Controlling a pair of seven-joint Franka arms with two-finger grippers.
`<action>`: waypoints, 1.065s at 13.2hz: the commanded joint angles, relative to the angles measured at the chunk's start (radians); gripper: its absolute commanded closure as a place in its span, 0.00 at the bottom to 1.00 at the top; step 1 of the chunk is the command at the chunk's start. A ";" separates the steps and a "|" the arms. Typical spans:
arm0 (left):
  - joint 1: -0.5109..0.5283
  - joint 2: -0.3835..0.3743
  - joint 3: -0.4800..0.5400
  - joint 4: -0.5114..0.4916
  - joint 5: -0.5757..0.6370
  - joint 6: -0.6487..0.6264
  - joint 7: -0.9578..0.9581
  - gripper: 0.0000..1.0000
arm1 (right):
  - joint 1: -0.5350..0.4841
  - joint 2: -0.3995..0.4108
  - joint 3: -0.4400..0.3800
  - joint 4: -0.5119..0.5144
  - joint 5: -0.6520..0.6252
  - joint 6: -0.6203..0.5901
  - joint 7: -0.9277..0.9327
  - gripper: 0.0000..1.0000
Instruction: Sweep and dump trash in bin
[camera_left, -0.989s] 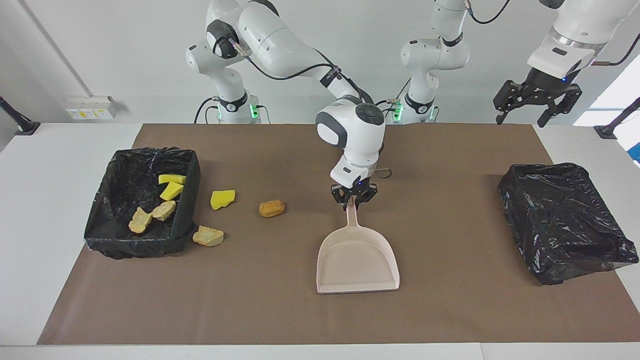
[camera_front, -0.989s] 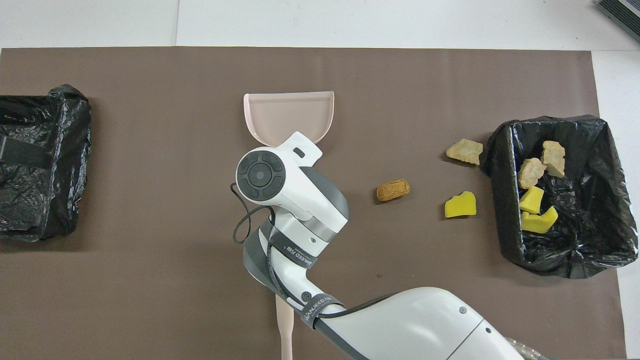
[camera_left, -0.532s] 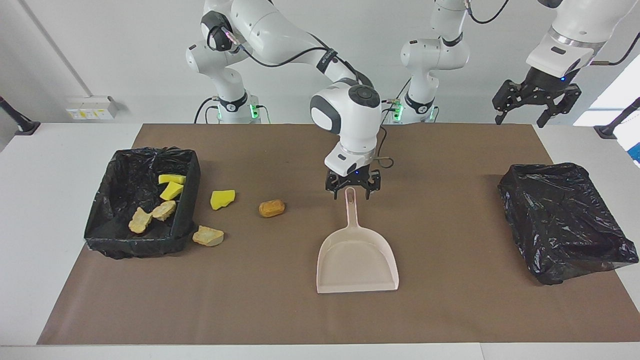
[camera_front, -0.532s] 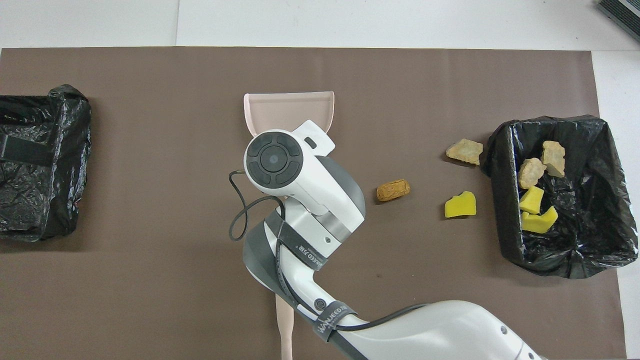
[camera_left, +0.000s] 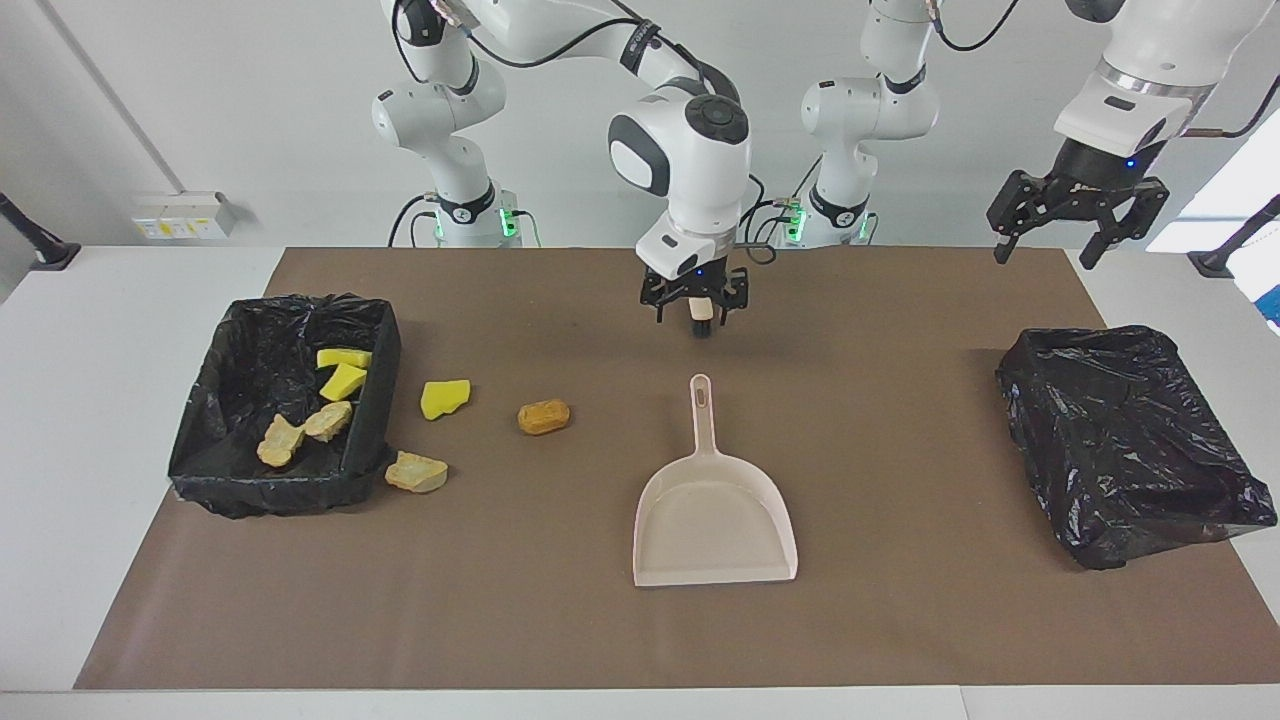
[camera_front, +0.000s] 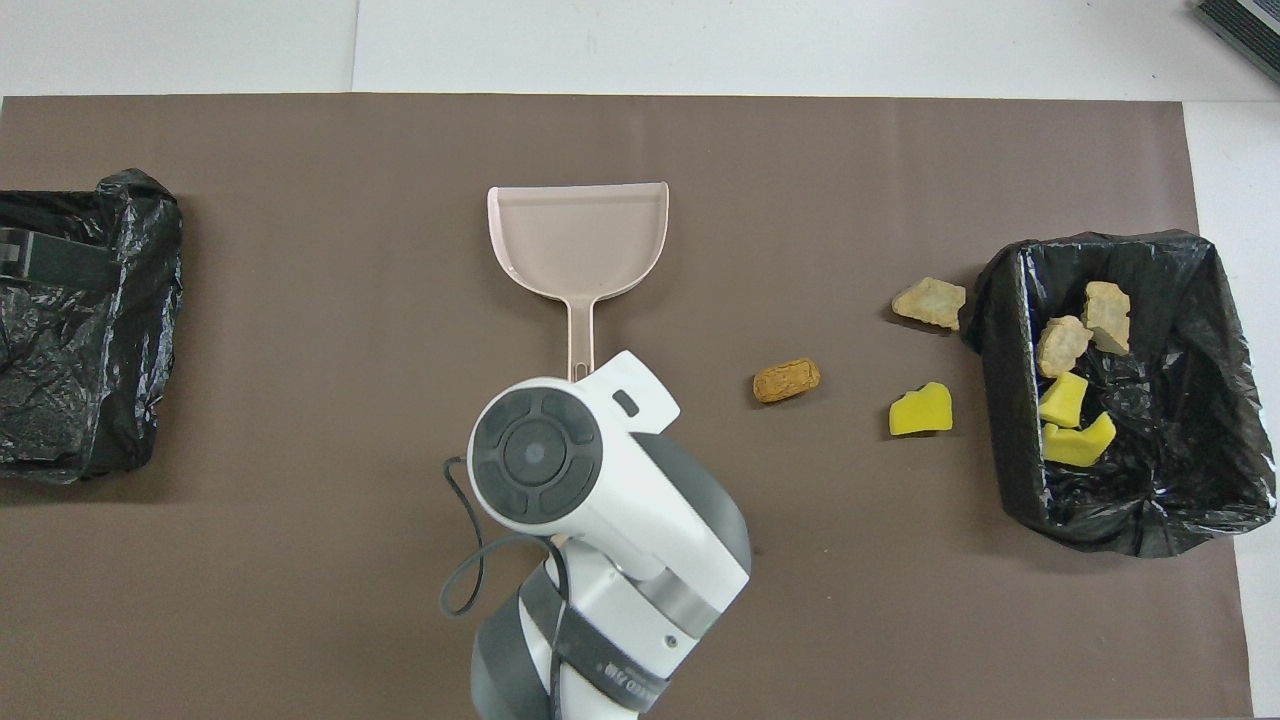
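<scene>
Trash (camera_left: 445, 398) lies well apart from both sets of jaws, toward the right arm's end of the table: four scraps already sit in the lined bin (camera_left: 200, 400), while a yellow sponge chunk, a tan crumbly chunk (camera_left: 416, 472) and an orange-brown lump (camera_left: 544, 416) rest on the brown mat (camera_left: 900, 620) beside it. The sponge looks light and springy, likely to bounce or roll off a scoop; the tan pieces look brittle and may shed crumbs, so pushing suits them better than pinching. The dustpan (camera_left: 715, 515) looks stiff and light, best taken by its slim handle, which points toward the robots.

The right gripper (camera_left: 694, 305) hangs in the air with its jaws spread and empty, the handle's tip below them and apart. The left gripper (camera_left: 1075, 215) waits high near the left arm's end, jaws open, over the mat's edge; a second black bag (camera_left: 1130, 440) lies below it.

The facing view shows that gap; overhead, the right arm's wrist hides the jaws.
</scene>
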 joint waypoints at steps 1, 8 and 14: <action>-0.041 0.092 -0.022 0.017 0.004 0.080 -0.035 0.00 | 0.076 -0.174 -0.003 -0.280 0.015 0.165 0.101 0.00; -0.266 0.325 -0.022 0.014 0.016 0.342 -0.289 0.00 | 0.281 -0.326 -0.003 -0.612 0.016 0.345 0.333 0.00; -0.392 0.400 -0.025 -0.071 0.007 0.552 -0.473 0.00 | 0.378 -0.319 0.000 -0.732 0.016 0.468 0.433 0.09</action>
